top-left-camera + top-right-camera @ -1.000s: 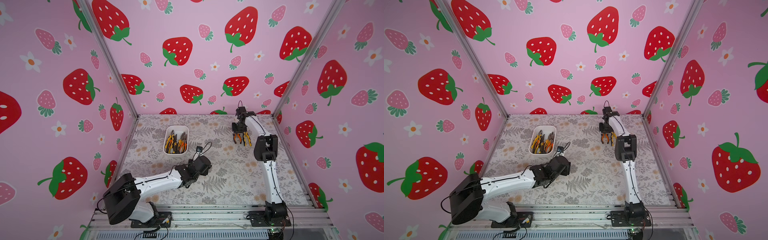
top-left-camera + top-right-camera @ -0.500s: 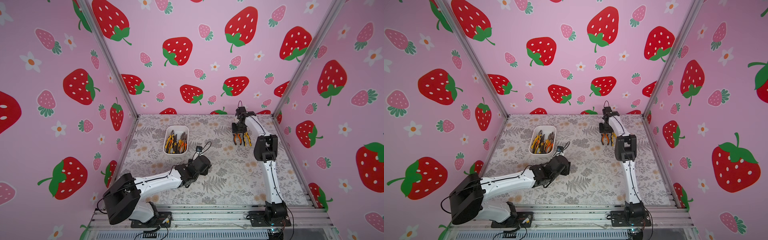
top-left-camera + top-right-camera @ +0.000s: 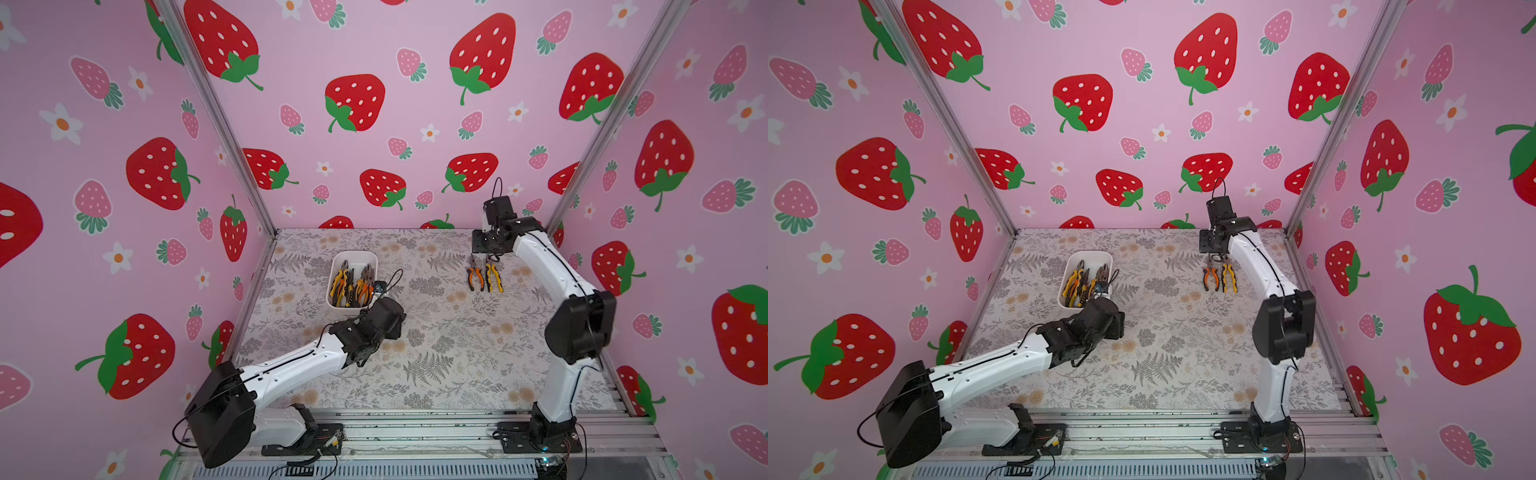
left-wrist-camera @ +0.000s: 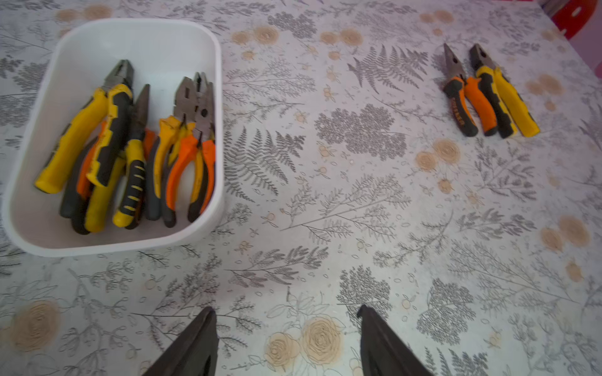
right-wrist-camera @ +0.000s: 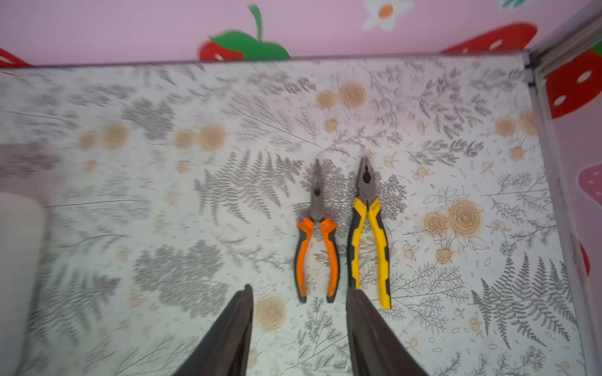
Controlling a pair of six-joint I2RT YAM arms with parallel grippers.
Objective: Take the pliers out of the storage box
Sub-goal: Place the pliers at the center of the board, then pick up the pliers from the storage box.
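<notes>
Two pliers lay side by side near the far right corner of the fern-print table point(image 3: 436, 353): orange-and-black needle-nose pliers point(image 5: 316, 211) and yellow-and-black blunt-nosed pliers point(image 5: 367, 195). The shallow white plastic storage box point(image 4: 130, 42) by the left edge held a heap of similar pliers point(image 4: 130, 146). Jaws on the left gripper point(image 4: 285, 309) and right gripper point(image 5: 299, 288) were spread, empty.

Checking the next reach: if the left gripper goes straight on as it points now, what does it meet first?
Likely bare tablecloth: the left gripper, jaws apart, aims between the storage box and the two pliers laid out. Neither sits in its line, though depth is unclear.
</notes>
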